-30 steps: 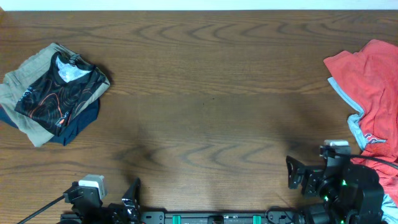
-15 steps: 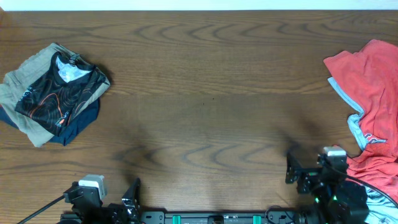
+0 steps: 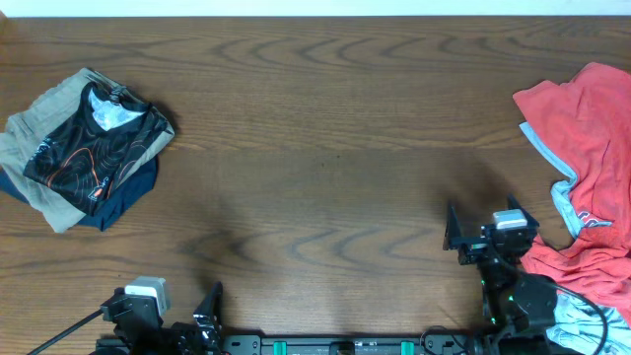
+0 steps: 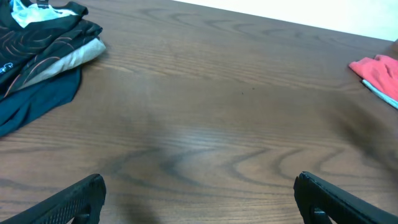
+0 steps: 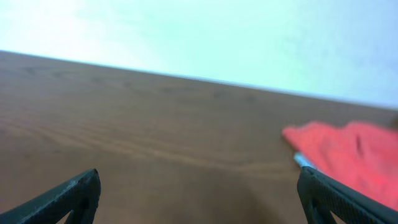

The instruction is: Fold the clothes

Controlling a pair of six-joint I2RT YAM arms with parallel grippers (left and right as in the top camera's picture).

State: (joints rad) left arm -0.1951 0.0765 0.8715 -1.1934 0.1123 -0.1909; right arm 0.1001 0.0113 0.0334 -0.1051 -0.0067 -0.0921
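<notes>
The black jersey (image 3: pixel 97 150) with orange contour lines lies folded on top of a small stack at the far left; it also shows in the left wrist view (image 4: pixel 34 40). A crumpled red shirt (image 3: pixel 592 128) lies at the right edge with a light-blue shirt (image 3: pixel 561 204) under it. The red shirt also shows in the left wrist view (image 4: pixel 379 67) and the right wrist view (image 5: pixel 348 155). My left gripper (image 3: pixel 166 314) (image 4: pixel 199 202) is open and empty at the front left edge. My right gripper (image 3: pixel 485 232) (image 5: pixel 202 199) is open and empty, just left of the red shirt.
Under the black jersey lie a beige garment (image 3: pixel 30 133) and a navy garment (image 3: pixel 123 197). The brown wooden table (image 3: pixel 325 148) spans the view. The arm mounts run along the front edge (image 3: pixel 335 345).
My right gripper has moved left and away from the front edge, off the red shirt's lower part. The left arm and the clothes have not moved.
</notes>
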